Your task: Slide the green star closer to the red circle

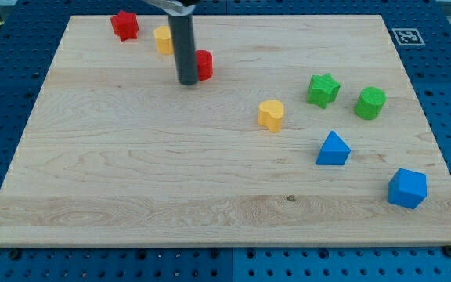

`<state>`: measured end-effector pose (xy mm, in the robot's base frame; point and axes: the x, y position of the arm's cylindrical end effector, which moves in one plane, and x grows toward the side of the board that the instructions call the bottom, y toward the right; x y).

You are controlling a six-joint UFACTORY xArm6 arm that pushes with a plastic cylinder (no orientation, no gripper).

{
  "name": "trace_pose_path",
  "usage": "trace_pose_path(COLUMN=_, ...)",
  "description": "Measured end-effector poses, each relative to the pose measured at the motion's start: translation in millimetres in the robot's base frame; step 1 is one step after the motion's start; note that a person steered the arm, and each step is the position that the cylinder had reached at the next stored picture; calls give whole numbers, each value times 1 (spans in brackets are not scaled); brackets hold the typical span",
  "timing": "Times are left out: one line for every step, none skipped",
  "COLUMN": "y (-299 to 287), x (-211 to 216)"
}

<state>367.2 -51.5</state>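
The green star (pixel 323 89) lies at the view's right, upper middle of the board. The red circle (pixel 203 64) lies at the view's upper middle, partly hidden behind my rod. My tip (pixel 187 81) rests on the board just left of and touching or almost touching the red circle, far to the left of the green star.
A red star (pixel 124 25) and a yellow block (pixel 163 39) lie at the view's top left. A yellow heart-like block (pixel 271 114) lies at centre right. A green circle (pixel 370 103), a blue triangle (pixel 333 149) and a blue cube-like block (pixel 407 188) lie at the right. The wooden board (pixel 131 172) sits on a blue pegboard.
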Motion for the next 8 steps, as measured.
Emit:
trace_pose_path(y=41, x=3)
trace_pose_path(y=84, x=-10)
trace_pose_path(y=144, x=-24)
trace_pose_path(y=211, x=-27)
trace_pose_path(y=255, x=-1)
trace_pose_path(y=247, x=9)
trace_pose_path(y=221, x=12)
trace_pose_path(y=207, x=17)
